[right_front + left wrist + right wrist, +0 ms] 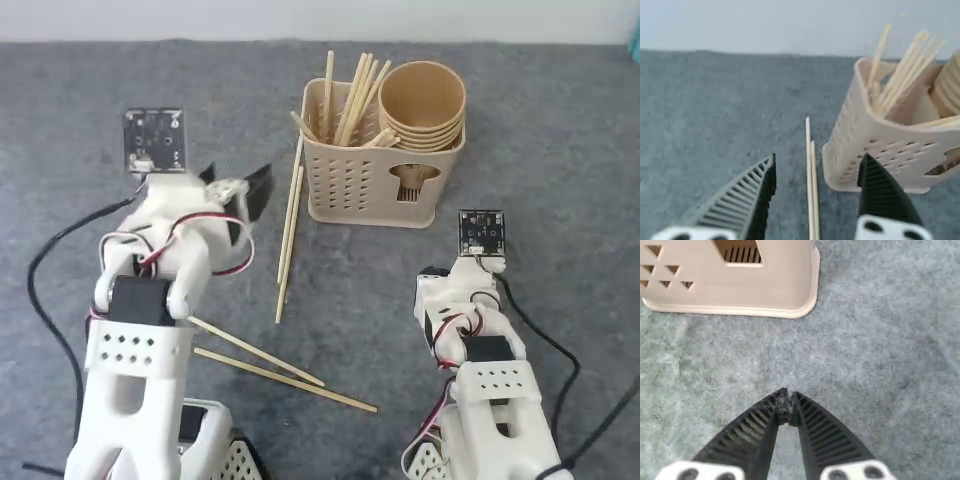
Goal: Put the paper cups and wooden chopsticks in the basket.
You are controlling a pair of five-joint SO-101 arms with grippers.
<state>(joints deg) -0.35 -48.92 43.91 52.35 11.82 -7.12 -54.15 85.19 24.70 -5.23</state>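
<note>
Closest to the arms' bases, two loose chopsticks (pixel 290 382) are found flat on the grey mat (pixel 550 150). They're angled a bit toward each other and tucked partly under the left arm, well apart from the basket.

A bit further out, the right gripper (pixel 788 395) is seen over bare mat. Its fingers are pinched together at the tips and nothing is held between them. It's pointed at the front wall of the basket (pixel 740 285), with a stretch of mat left in between.

On the other side, the left gripper (pixel 240 195) is spread wide and nothing is gripped. In its wrist view (pixel 820 160), a pair of chopsticks (pixel 808 150) is framed between the two fingers. Whether the fingers are touching the mat can't really be told.

That pair (pixel 288 245) is laid side by side, running lengthwise along the basket's left side and just beside its wall (pixel 350 185).

Furthest back, the basket is stood upright. A stack of paper cups (pixel 425 105) is nested in its right half, mouth up. A bundle of chopsticks (pixel 350 95) is stuck in the left half, leaning and poking out over the rim. Both are also caught in the left wrist view, cups (pixel 947 85) and bundle (pixel 905 70).
</note>
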